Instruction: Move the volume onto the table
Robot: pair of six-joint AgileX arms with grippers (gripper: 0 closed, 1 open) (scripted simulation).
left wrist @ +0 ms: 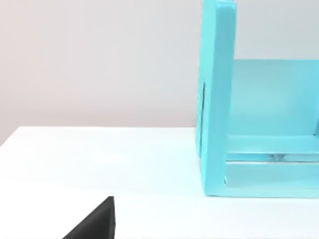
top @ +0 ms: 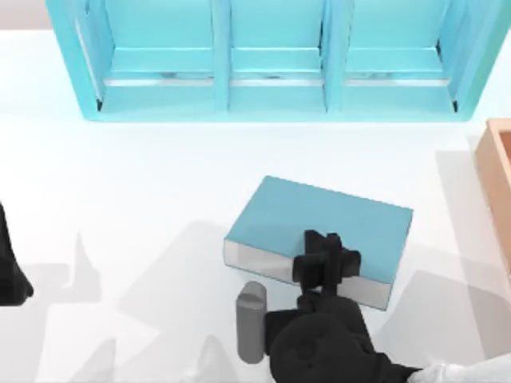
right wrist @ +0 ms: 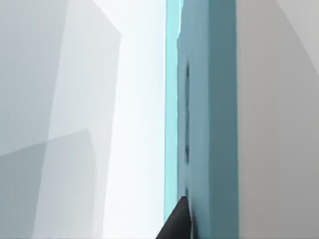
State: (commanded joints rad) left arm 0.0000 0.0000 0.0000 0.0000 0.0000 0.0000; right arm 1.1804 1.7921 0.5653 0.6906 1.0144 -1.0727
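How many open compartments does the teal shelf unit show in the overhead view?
3, side by side along the shelf unit at the table's far edge: left, middle, right. Its outer ends are in view, so no more are hidden beyond them.

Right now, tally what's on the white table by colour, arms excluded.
Teal-blue: 2, the thick rectangular teal-blue book under the right claw and the compartmented teal-blue shelf unit at the back.
Orange-brown: 1, the wooden box at the table's right edge.
Total: 3.
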